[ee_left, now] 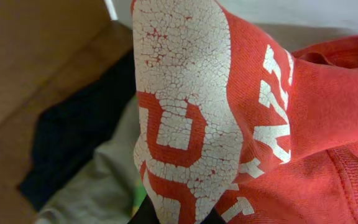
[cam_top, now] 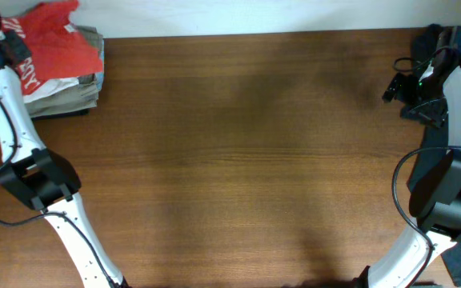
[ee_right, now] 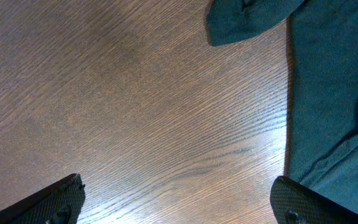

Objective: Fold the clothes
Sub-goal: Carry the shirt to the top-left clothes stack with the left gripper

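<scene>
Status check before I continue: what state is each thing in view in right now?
red T-shirt: unfolded, bunched atop the folded stack, pinched by the left jaws.
folded stack: folded, under the shirt.
left gripper: jaws shut on the red T-shirt.
right gripper: jaws open, empty, above the table.

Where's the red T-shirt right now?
Overhead view, far-left corner of the table: the red T-shirt lies bunched on the stack of folded garments, pinched by the left gripper.
</scene>
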Tool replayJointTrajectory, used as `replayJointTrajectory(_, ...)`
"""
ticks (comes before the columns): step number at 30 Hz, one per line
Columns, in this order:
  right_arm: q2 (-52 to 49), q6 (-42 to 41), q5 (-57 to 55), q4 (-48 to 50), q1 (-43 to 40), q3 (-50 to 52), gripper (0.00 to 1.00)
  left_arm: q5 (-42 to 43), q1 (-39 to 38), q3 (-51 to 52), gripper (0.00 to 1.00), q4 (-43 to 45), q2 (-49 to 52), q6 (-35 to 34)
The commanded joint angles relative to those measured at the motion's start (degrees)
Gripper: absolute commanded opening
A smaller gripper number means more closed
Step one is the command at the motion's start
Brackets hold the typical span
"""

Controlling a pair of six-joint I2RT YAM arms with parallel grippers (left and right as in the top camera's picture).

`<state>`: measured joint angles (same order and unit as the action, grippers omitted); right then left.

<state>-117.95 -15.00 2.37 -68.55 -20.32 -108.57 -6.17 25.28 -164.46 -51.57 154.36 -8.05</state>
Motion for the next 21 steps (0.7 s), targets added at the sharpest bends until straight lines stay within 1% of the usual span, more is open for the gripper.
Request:
replayJointTrajectory(1,0.48,-0.28,-0.72,-0.02,0.04,-0.35,0.99,-2.21,1.05,3.52,0.1,1.33,-2.34,-0.5)
replayJointTrajectory(5,0.48,-0.26,-0.72,-0.02,0.04,-0.35,0.99,-2.21,1.05,9.4,0.11,4.55,-2.34,-0.5)
replayJointTrajectory(6,0.48,-0.28,-0.72,-0.02,0.04,-0.35,0.99,-2.19,1.05,10.47,0.13,5.2,-2.34,-0.5)
replayJointTrajectory(7,0.48,-0.26,-0.72,-0.02,0.04,-0.35,0.99,-2.1,1.05,11.56,0.22,5.99,-2.34,-0.5)
replayJointTrajectory(8,0.48,-0.28,-0.72,-0.02,0.04,-0.35,0.99,-2.05,1.05,12.07,0.47,6.14,-2.34,-0.48)
replayJointTrajectory(9,0.48,-0.28,-0.72,-0.02,0.04,-0.35,0.99,-2.08,1.05,12.37,0.69,6.16,-2.34,-0.48)
replayJointTrajectory(10,0.48,-0.28,-0.72,-0.02,0.04,-0.35,0.99,-2.08,1.05,12.39,0.81,6.25,-2.34,-0.46)
replayJointTrajectory(11,0.48,-0.26,-0.72,-0.02,0.04,-0.35,0.99,-2.1,1.16,12.39,0.82,6.58,-2.36,0.2)
replayJointTrajectory(13,0.48,-0.26,-0.72,-0.02,0.04,-0.35,0.99,-2.25,1.31,12.28,0.87,6.58,-3.04,1.09)
replayJointTrajectory(16,0.48,-0.28,-0.72,-0.02,0.04,-0.35,0.99,-2.23,1.53,12.28,0.87,6.51,-5.16,1.22)
replayJointTrajectory(18,0.48,-0.28,-0.72,-0.02,0.04,-0.35,0.99,-1.9,1.51,12.28,0.87,6.6,-8.33,1.2)
replayJointTrajectory(19,0.48,-0.28,-0.72,-0.02,0.04,-0.35,0.99,-0.15,1.36,12.28,0.85,6.64,-10.29,1.2)
replayJointTrajectory(20,0.48,-0.28,-0.72,-0.02,0.04,-0.35,0.99,1.95,1.27,12.28,0.79,6.64,-11.39,1.2)
replayJointTrajectory(21,0.48,-0.28,-0.72,-0.02,0.04,-0.35,0.99,6.23,1.25,12.28,0.69,6.51,-12.68,1.2)
